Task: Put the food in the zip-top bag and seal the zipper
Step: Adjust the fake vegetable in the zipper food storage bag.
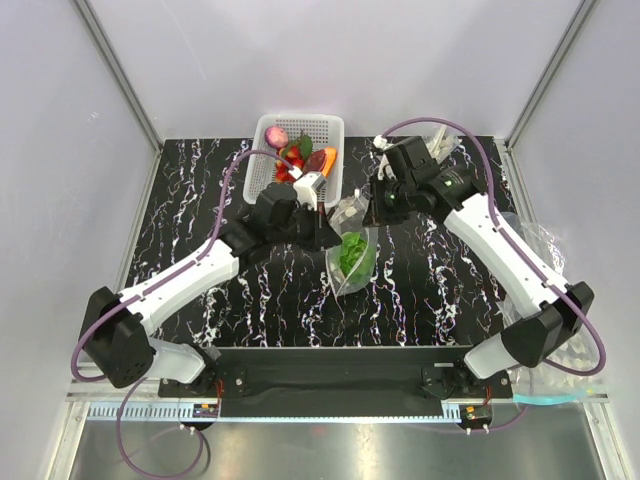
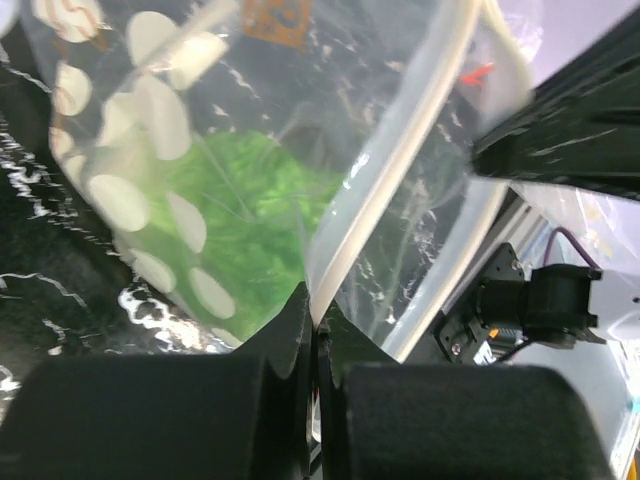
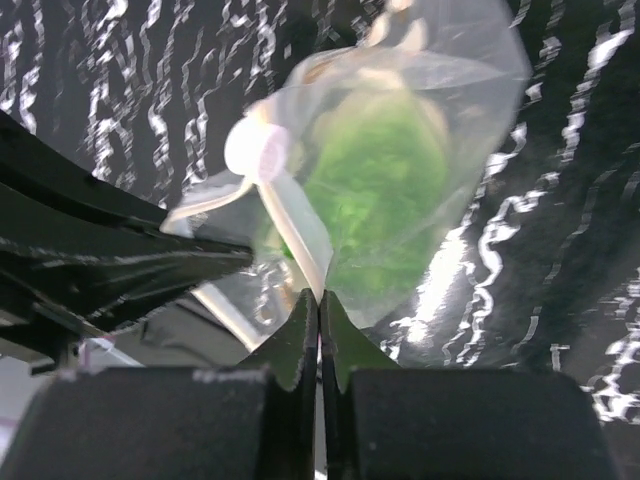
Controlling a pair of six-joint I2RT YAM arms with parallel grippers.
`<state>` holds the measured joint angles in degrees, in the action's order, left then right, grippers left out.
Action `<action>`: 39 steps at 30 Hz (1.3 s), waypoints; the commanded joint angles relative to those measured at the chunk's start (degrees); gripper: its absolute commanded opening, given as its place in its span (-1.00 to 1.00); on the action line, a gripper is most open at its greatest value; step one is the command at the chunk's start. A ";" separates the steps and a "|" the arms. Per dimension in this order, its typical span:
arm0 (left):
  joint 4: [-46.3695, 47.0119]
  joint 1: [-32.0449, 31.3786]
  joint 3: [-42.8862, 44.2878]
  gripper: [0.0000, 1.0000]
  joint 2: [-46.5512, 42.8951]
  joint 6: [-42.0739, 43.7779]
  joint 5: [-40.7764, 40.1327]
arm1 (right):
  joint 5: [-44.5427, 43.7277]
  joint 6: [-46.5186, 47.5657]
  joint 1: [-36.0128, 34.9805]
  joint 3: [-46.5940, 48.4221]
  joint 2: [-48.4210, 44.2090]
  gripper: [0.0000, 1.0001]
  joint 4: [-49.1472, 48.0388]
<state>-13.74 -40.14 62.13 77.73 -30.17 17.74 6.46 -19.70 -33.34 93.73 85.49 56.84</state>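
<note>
The clear dotted zip-top bag [image 1: 352,262] hangs between my two grippers above the table, with the green lettuce head [image 1: 355,252] inside it. My left gripper [image 1: 328,235] is shut on the bag's mouth edge at its left; the pale zipper strip [image 2: 385,190] runs up from the jaws [image 2: 315,310]. My right gripper [image 1: 375,213] is shut on the mouth edge at its right, with the zipper strip [image 3: 295,235] and lettuce [image 3: 375,180] just ahead of the jaws [image 3: 318,298]. The pink bulb [image 1: 277,137], red berries [image 1: 287,167] and dark-red and orange pieces [image 1: 320,160] lie in the basket.
The white lattice basket [image 1: 330,125] stands at the back centre of the black marbled table [image 1: 200,220]. More clear plastic [image 1: 545,250] lies at the table's right edge, and white walls close in the back and sides.
</note>
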 commanded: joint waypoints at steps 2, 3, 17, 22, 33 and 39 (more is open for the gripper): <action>6.25 -0.73 -0.51 -1.00 -1.62 -2.43 1.68 | 6.83 -1.74 -0.05 2.33 1.43 -0.92 0.20; 6.88 -0.82 -0.86 -1.00 -1.79 -2.87 1.69 | 6.03 -1.92 -0.06 2.07 1.17 -0.76 -0.15; 7.68 4.28 0.19 -1.00 -0.04 -3.05 3.27 | -14.87 -5.52 -6.65 -11.81 -6.83 0.13 -3.14; 7.41 4.46 0.36 -1.00 -0.30 -2.79 3.01 | -17.70 -8.42 -9.46 -14.98 -7.45 0.08 -5.77; 5.65 4.55 1.15 -1.00 0.40 -2.26 3.44 | -30.53 -10.88 -12.18 -11.13 -5.78 -1.00 2.03; 10.48 0.51 0.98 -1.00 3.47 -5.68 5.73 | -40.02 -8.16 -11.75 0.90 -3.59 -1.00 14.77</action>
<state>-8.29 -37.41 61.10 79.68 -33.82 20.80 -24.64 -29.34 -45.32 86.65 81.01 64.03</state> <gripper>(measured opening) 0.012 0.012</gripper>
